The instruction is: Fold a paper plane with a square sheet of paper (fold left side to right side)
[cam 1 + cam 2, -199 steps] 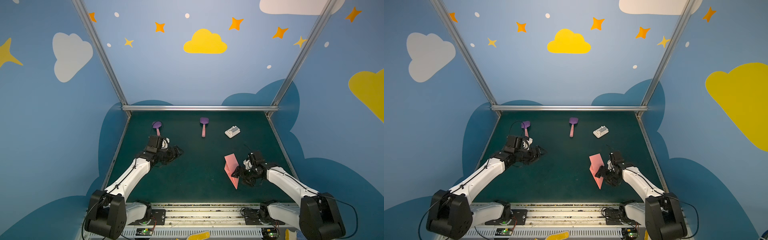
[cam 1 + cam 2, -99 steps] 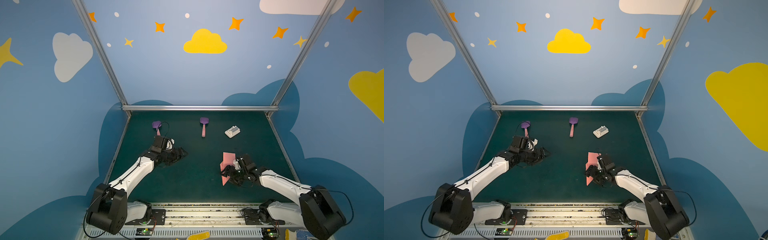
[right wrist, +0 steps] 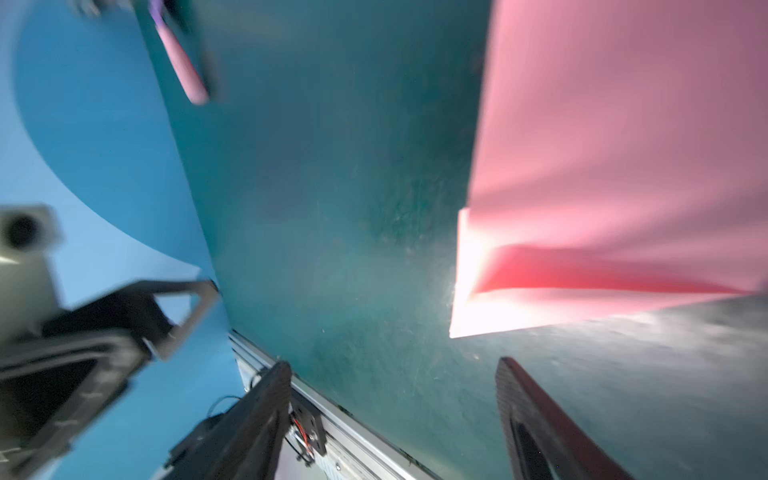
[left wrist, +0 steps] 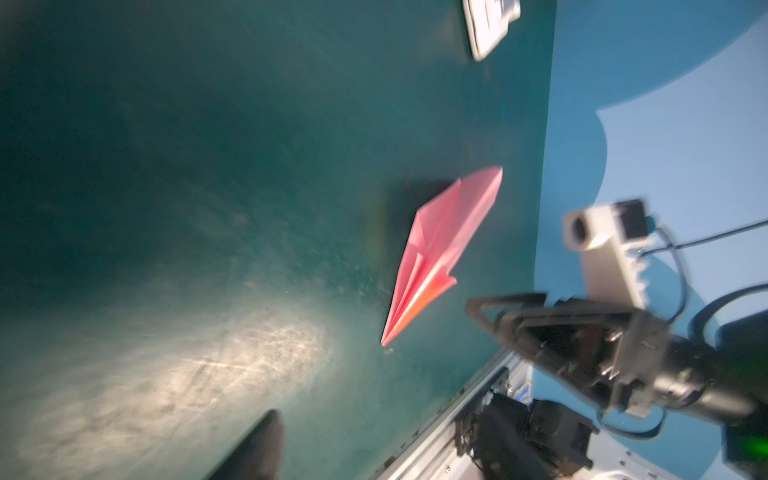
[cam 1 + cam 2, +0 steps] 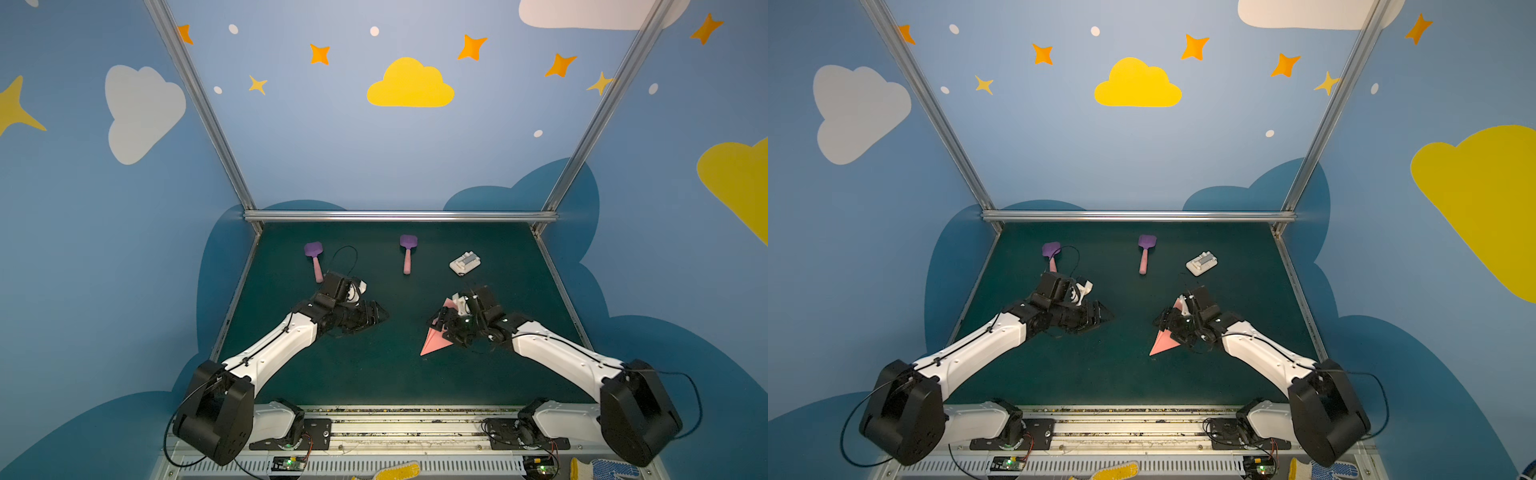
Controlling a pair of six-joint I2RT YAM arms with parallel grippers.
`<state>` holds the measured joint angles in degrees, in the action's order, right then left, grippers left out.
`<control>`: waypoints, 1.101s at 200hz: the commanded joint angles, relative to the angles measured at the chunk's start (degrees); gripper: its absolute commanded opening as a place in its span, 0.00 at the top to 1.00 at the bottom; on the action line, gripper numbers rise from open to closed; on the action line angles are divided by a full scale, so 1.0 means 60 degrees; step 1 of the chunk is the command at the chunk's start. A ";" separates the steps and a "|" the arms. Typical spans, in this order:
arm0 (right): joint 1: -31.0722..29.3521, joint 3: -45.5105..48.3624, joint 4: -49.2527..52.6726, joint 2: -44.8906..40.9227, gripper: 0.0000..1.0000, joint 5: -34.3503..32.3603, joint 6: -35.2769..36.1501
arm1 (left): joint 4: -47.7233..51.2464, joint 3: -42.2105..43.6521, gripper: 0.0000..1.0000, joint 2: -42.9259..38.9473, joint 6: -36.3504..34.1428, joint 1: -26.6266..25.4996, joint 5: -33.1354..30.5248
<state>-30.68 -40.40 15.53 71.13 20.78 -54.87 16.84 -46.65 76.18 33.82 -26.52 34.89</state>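
Well, my right hand (image 3: 392, 365) is spread wide, with nothing between its fingers (image 3: 266, 399) but bare table (image 5: 395, 374). It hovers over the tail end of the paper plane (image 5: 434, 343). My left hand (image 5: 374, 318) is toward the middle, well apart from the plane, and it is open. The plane is a slim salmon-pink dart with creased layers along its spine, lying right of the table's middle. Its long axis runs far-right to near-left, nose pointing near-left.

Paper plane (image 5: 434, 340) farther left, aslant
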 commanded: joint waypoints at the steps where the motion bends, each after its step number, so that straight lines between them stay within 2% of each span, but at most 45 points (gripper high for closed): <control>1: 0.1051 0.0634 0.1272 -0.0635 0.24 0.0539 0.0709 | -0.0588 -0.0296 0.44 0.0564 0.0104 -0.0667 0.0421; 28: 0.2424 0.1435 0.1383 -0.1118 0.24 0.0976 0.1317 | -0.1109 -0.1080 0.60 0.1830 0.0225 -0.1653 0.0622; 46: 0.3419 0.2013 0.0900 -0.1014 0.24 0.1651 0.1543 | -0.1063 -0.1933 0.71 0.2852 0.0022 -0.2277 0.0855; 80: 0.4624 0.2244 0.0381 -0.0325 0.24 0.2808 0.2138 | -0.0789 -0.3514 0.79 0.4674 -0.0382 -0.3133 0.1117; 131: 0.4986 0.2110 0.0126 0.0442 0.24 0.3411 0.2579 | -0.0638 -0.4832 0.84 0.6332 -0.0632 -0.3299 0.1318; 220: 0.4976 0.2053 -0.0564 0.1137 0.26 0.3902 0.2510 | 0.0117 -0.5756 0.88 0.7388 -0.1436 -0.2545 0.1317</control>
<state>-0.84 -27.00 13.98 76.90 42.74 -40.27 14.85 -79.35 118.17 28.08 -43.09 41.87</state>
